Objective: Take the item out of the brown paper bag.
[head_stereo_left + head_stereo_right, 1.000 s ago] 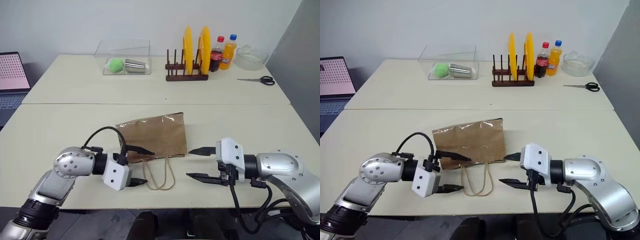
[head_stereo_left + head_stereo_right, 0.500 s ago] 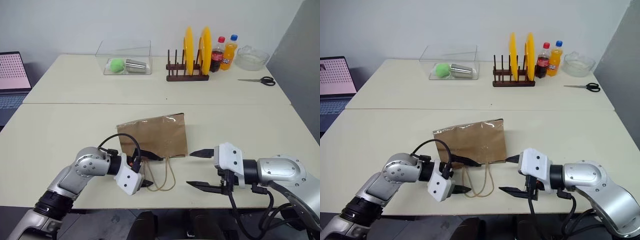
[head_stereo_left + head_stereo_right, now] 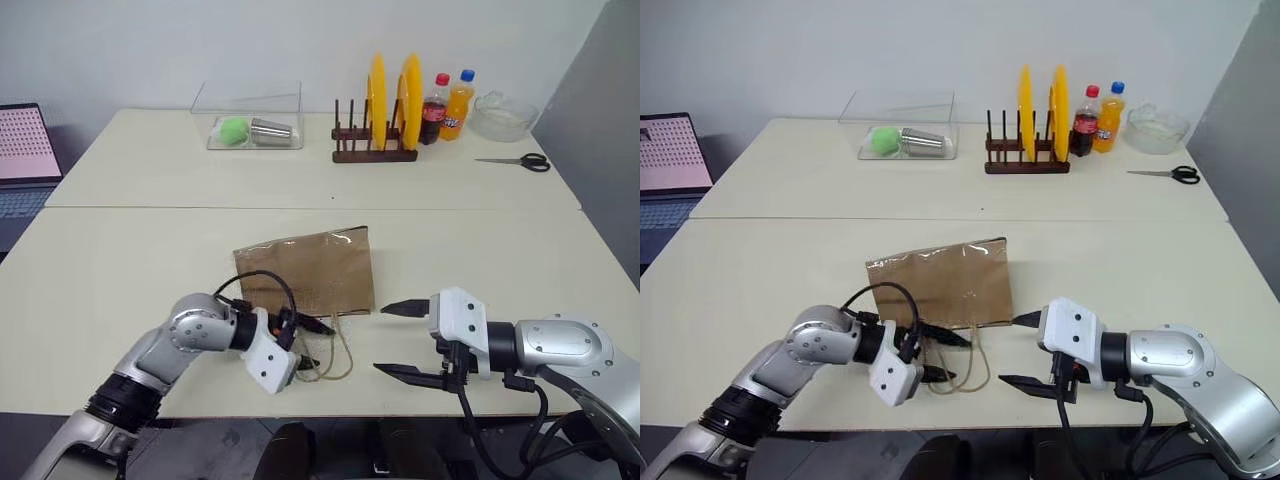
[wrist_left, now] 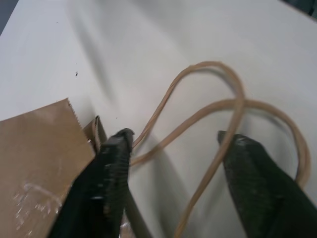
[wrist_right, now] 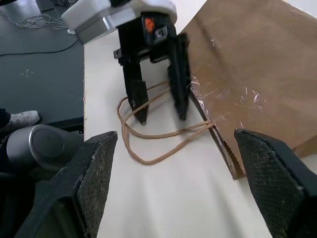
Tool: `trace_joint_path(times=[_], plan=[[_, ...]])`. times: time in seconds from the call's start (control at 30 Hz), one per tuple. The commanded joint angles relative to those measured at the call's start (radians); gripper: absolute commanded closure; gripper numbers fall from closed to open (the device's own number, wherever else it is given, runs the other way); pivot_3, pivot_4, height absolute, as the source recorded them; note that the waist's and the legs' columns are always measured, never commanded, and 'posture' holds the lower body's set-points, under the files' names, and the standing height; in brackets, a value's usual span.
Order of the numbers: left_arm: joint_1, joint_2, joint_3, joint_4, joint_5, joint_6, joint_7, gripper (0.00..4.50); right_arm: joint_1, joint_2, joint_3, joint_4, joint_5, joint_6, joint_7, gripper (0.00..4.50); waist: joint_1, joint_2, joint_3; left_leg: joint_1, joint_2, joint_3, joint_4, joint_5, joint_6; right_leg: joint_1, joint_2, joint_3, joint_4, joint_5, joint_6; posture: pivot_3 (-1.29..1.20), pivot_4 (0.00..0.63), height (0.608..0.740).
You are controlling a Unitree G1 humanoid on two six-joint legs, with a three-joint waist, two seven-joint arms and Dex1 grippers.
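desk: two pale desks pushed together against a plain wall; laptop (image 3: pixel 20 150) at the far left edge.
background: clear box (image 3: pixel 248 116) with a green ball and a steel cup, plate rack (image 3: pixel 375 150) with two yellow plates, cola bottle (image 3: pixel 434 108) and orange-drink bottle (image 3: pixel 458 104), glass bowl (image 3: pixel 503 114), scissors (image 3: pixel 517 160).
bag: brown paper bag (image 3: pixel 305 270) lay flat on the near desk, mouth toward the robot, both tan loop handles (image 3: pixel 332 358) trailing onto the desk.
item: not visible; judged to be inside the bag, which looked nearly flat.
left hand: left hand (image 3: pixel 938 356) had moved in from beside the bag's near left corner over the last second and now sat over the handles at the mouth. Fingers were narrower than a second ago but apart, straddling the loops; in the left wrist view one finger (image 4: pixel 111 163) was at the mouth edge, the other (image 4: pixel 247 163) on the outer loop strand. No pinch yet.
right hand: right hand (image 3: pixel 400 338) hung just right of the bag mouth, fingers spread wide, nothing in them, no real move.
meaning: looked like a handle or mouth-edge grab starting, to open the bag. Extraction not begun.
risk: thin loops could slip out as the fingers close.
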Motion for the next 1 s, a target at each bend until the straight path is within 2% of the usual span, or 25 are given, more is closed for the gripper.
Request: trace_joint_path(times=[0.03,0.2,0.37,0.53,0.87,1.0], plan=[[0.001,-0.016,0.011,-0.078,-0.061,0.076,0.018,2.83,0.003,-0.007,0.002,-0.026,-0.008,-0.033,-0.008,0.53,0.000,0.000,0.000,0.000,0.000,0.000,0.000,0.000,0.000,0.000,0.000,0.000,0.000,0.000,0.000,0.00,0.150,0.740],[-0.004,-0.032,0.082,-0.149,-0.182,0.314,0.047,4.47,0.016,-0.023,0.013,-0.017,-0.039,-0.071,-0.003,0.53,0.000,0.000,0.000,0.000,0.000,-0.001,0.000,0.000,0.000,0.000,0.000,0.000,0.000,0.000,0.000,0.00,0.150,0.740],[-0.069,-0.058,0.161,-0.190,-0.289,0.575,0.095,4.47,0.021,-0.041,0.035,-0.001,-0.083,-0.137,0.019,0.53,0.000,0.000,0.000,0.000,0.000,-0.001,0.001,0.000,0.000,0.001,0.000,-0.001,0.000,0.000,0.000,0.00,0.150,0.740],[-0.118,-0.085,0.191,-0.186,-0.329,0.690,0.113,4.47,-0.008,-0.061,0.107,0.035,-0.174,-0.245,0.062,0.53,-0.001,0.000,0.000,0.000,0.000,-0.001,0.001,0.000,0.000,0.001,0.000,-0.001,0.000,0.000,0.000,0.00,0.150,0.740],[-0.150,-0.114,0.217,-0.067,-0.326,0.644,0.106,4.47,-0.179,0.056,0.359,0.253,-0.514,-0.575,0.067,0.53,0.000,0.000,0.000,0.001,0.000,-0.001,0.001,0.000,0.000,0.001,0.000,0.000,0.000,0.000,0.000,0.00,0.150,0.740],[-0.180,-0.127,0.230,-0.013,-0.330,0.635,0.104,4.47,-0.223,0.109,0.415,0.362,-0.614,-0.726,0.057,0.53,0.000,0.000,0.000,0.001,-0.001,-0.001,0.001,0.000,0.000,0.001,0.000,0.000,0.000,0.000,0.000,0.00,0.150,0.740]])
